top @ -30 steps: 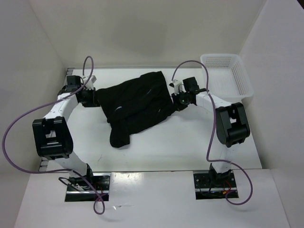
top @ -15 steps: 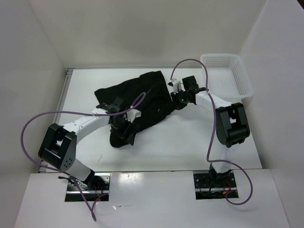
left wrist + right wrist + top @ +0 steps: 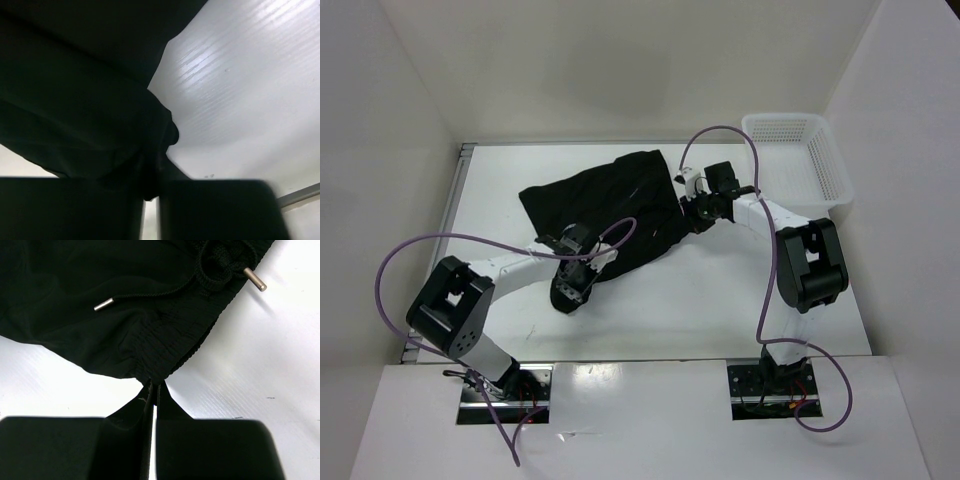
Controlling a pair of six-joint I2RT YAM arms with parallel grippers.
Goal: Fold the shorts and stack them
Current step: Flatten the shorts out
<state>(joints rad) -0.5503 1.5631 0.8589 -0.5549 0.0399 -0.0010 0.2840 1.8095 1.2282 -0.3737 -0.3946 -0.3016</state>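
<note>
My left hand [image 3: 573, 283] has let go of the far-left corner of the shorts [image 3: 610, 205] and swung in to the near leg end, where it now pinches a bunch of cloth. My right hand [image 3: 696, 212] stays pressed shut on the waistband edge. I judge that a fold is being set up. The shorts lie mid-table [image 3: 720, 300], with their long axis running left to right, the waistband on the right and one leg trailing near.

left gripper [image 3: 151, 192] pinched closed | right gripper [image 3: 153, 392] pinched closed
</note>
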